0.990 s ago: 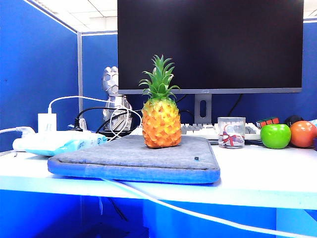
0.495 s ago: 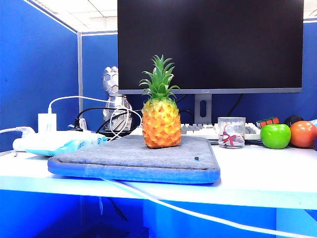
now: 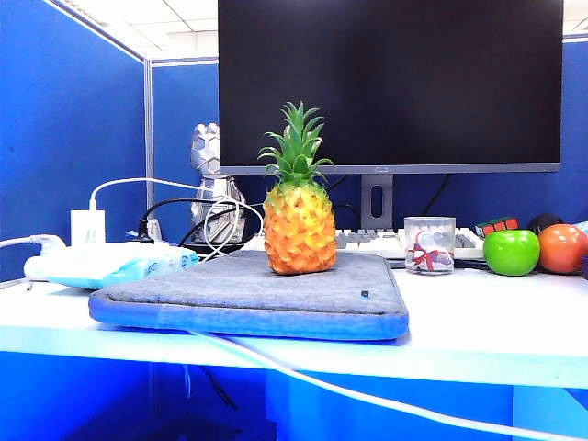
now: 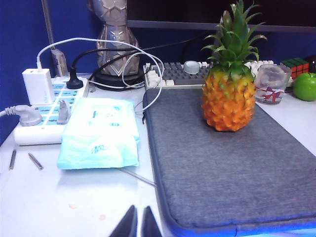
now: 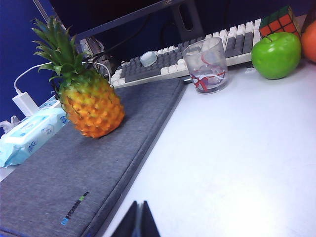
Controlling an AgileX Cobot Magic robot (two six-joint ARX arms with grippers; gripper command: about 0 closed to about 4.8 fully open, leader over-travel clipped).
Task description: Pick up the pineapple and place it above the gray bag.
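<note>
Two tools, both with jaws together and holding nothing: left tool [image 4: 138,223] is held back short of the table, facing the gray bag's near-left corner; right tool [image 5: 139,220] is also held back short of the table, facing the bare stretch beside the bag's right edge. Neither shows in the exterior view. Pineapple [image 3: 299,216] stands upright on the gray bag [image 3: 248,299], toward its far edge and roughly mid-width, crown up, base flat on the felt, so the placement looks done to me. Sitting well in from the bag's near and side edges makes it unlikely to roll or tip off. Both tools well apart from the fruit, which reads as backed off after release, though that's a judgement. Room: white table [image 3: 496,317] right of the bag is open up to the glass cup [image 3: 429,245] and green apple [image 3: 511,252] near the far right. Left side is tight: blue-white packet [image 4: 100,132] lies just beside the bag's left edge, power strip [image 4: 42,106] and cables beyond it. Keyboard [image 5: 173,61] runs along the far edge behind the bag. Clearest exit path is straight back, away from the near edge.
</note>
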